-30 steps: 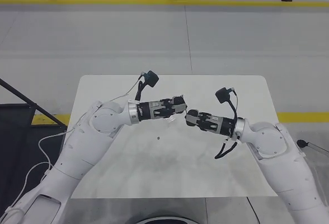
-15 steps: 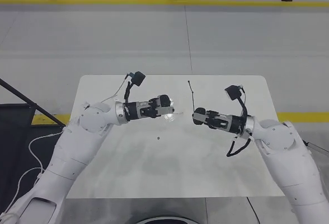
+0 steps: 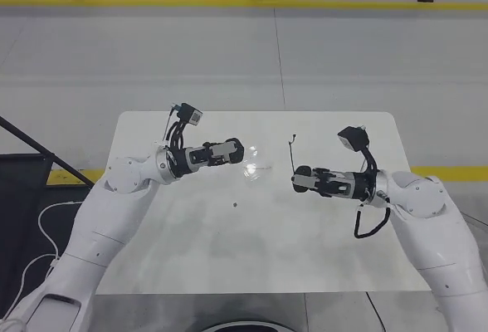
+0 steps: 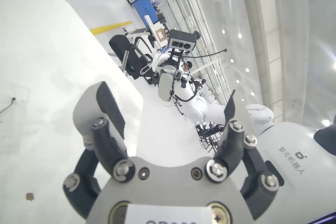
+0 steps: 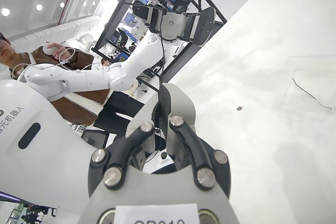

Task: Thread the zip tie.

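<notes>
Holding the zip tie (image 3: pixel 291 154) by 1 end, the right gripper (image 3: pixel 298 178) is clamped on it. The tie is a thin black strand, sharply bent, sticking out past the fingertips above the white table (image 3: pixel 186 249), small head at its free tip. Left gripper (image 3: pixel 237 150) is spread wide and empty, well apart from the tie.

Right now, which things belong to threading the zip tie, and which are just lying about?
Job: zip tie, pinched in the right gripper; left gripper, open and empty.
Lying about: clear sheet with a thin dark strand; small brown speck on the table.
</notes>
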Robot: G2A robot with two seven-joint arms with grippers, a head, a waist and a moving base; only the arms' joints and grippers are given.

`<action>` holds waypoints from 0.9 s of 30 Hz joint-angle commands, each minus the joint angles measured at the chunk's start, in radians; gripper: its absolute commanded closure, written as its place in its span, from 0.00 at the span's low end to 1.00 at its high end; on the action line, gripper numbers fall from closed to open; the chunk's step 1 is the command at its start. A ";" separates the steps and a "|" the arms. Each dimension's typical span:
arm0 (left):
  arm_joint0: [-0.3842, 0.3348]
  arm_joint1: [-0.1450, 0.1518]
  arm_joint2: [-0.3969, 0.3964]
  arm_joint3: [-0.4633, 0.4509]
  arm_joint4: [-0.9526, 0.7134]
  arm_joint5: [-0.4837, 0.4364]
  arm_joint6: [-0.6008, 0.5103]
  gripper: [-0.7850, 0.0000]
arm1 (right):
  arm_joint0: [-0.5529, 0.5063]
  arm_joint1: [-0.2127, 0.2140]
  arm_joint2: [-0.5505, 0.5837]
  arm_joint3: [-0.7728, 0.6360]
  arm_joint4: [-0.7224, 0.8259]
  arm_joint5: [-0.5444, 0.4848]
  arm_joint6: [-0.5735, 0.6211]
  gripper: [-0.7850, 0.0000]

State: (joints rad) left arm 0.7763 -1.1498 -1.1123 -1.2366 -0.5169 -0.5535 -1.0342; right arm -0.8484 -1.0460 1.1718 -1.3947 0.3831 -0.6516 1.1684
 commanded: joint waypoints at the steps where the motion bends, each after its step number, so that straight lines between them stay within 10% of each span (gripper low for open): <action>1: 0.000 0.000 0.000 0.000 0.000 0.000 0.000 0.00 | 0.000 0.000 0.000 0.000 0.000 0.000 0.000 1.00; 17: -0.026 -0.033 0.058 0.020 -0.323 0.207 -0.160 0.00 | -0.045 0.037 -0.119 -0.077 -0.233 -0.296 -0.296 1.00; 21: -0.052 -0.048 0.093 0.051 -0.365 0.234 -0.222 0.38 | -0.020 0.053 -0.169 -0.069 -0.250 -0.329 -0.329 1.00; 27: -0.087 -0.068 0.133 0.103 -0.377 0.261 -0.264 0.53 | 0.019 0.078 -0.228 -0.039 -0.257 -0.359 -0.359 1.00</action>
State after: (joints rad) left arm 0.6942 -1.2142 -0.9859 -1.1418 -0.8953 -0.2962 -1.2928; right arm -0.8357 -0.9719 0.9530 -1.4389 0.1266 -1.0070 0.8131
